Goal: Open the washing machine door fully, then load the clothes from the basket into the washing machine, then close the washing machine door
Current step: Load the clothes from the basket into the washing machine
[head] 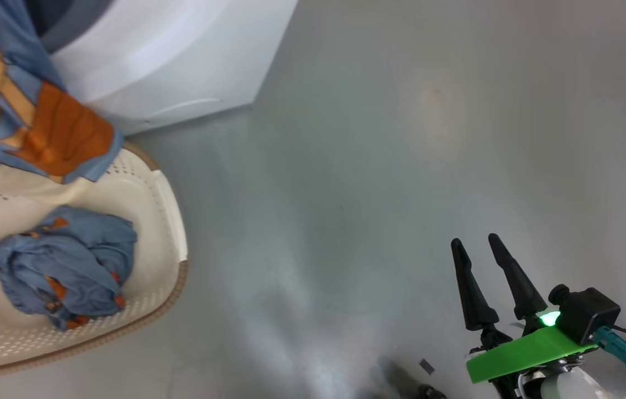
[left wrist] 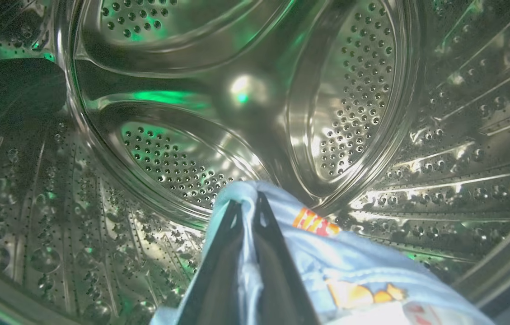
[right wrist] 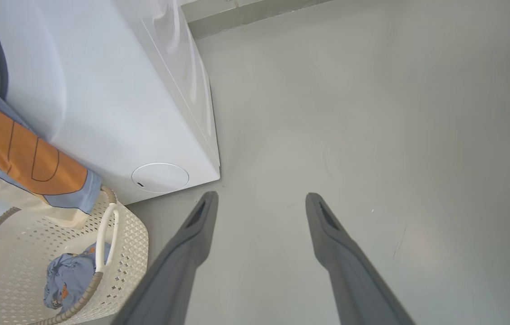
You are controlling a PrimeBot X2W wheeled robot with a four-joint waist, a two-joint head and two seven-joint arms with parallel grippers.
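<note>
Clothes [left wrist: 349,266] soft blue, clamped in left pincer [left wrist: 248,201], perforated steel drum [left wrist: 169,153], right pincer [right wrist: 260,195] splayed, empty

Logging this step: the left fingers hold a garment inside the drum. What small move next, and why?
Probably reach deeper before letting go: the left fingers are shut on the garment within the drum, but much of it hangs outside over the basket.

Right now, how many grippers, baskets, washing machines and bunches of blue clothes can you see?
Grippers: 2, left gripper and right gripper
Basket: 1
Washing machine: 1
Blue clothes: 2, held garment and loose bundle
Total: 6
</note>
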